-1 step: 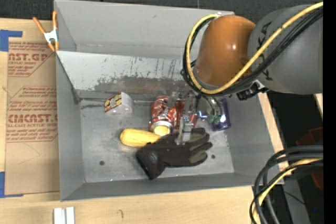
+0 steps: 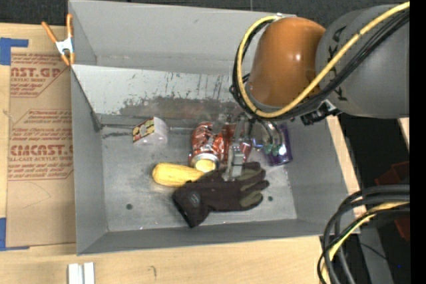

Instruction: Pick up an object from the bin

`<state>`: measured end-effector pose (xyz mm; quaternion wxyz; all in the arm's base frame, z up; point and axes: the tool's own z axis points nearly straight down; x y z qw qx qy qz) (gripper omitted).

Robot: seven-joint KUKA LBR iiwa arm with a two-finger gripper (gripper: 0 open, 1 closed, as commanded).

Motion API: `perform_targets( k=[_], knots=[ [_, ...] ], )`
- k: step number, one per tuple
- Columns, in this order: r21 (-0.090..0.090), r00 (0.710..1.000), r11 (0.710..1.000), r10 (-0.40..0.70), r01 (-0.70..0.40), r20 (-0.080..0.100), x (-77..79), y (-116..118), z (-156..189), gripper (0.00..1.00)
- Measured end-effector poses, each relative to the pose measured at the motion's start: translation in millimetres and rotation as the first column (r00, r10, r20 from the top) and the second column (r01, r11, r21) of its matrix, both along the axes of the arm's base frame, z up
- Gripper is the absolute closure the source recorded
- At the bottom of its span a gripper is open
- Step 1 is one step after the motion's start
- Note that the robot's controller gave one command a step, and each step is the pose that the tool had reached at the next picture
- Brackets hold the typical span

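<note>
Much of the tool (image 2: 234,166) is hard to read from here. The arm's orange cover (image 2: 286,63) and its looped cables hang over it, and I cannot tell whether it is open or closed. Nothing can be seen gripped in it.

Five loose things lie in the grey bin (image 2: 166,36), one of each kind. Farthest left of the tool, and a little toward the back wall, is a small white packet (image 2: 148,130) with yellow and dark print that is too small to read. Nearer, to the tool's lower left, is a yellow banana-shaped piece (image 2: 172,174), its right end tucked against the glove. Just left of the tool lies a crushed red can (image 2: 203,143), partly mixed up with the metal of the tool, so its right edge is unclear. The black glove (image 2: 213,196) lies directly under and in front of the tool, cuff to the left. The tool's tip meets its upper edge, though I cannot tell if they touch. Right of the tool, a purple thing (image 2: 281,151) is half hidden beneath the arm.
</note>
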<state>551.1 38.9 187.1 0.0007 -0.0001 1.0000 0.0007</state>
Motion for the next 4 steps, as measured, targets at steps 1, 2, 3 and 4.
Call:
perform_targets(
  k=[1,2,3,4],
  knots=[
    [-0.002,0.999,0.999,0.051,-0.051,0.006,2.9,2.2,-13.3,0.00],
    [0.000,0.998,0.998,0.062,-0.062,0.015,5.3,13.5,-94.6,1.00],
    [0.000,0.998,0.998,0.061,-0.061,0.016,5.4,13.5,-94.6,1.00],
    [-0.001,0.999,0.999,0.051,-0.051,-0.003,-12.7,12.1,94.1,1.00]
  ],
)
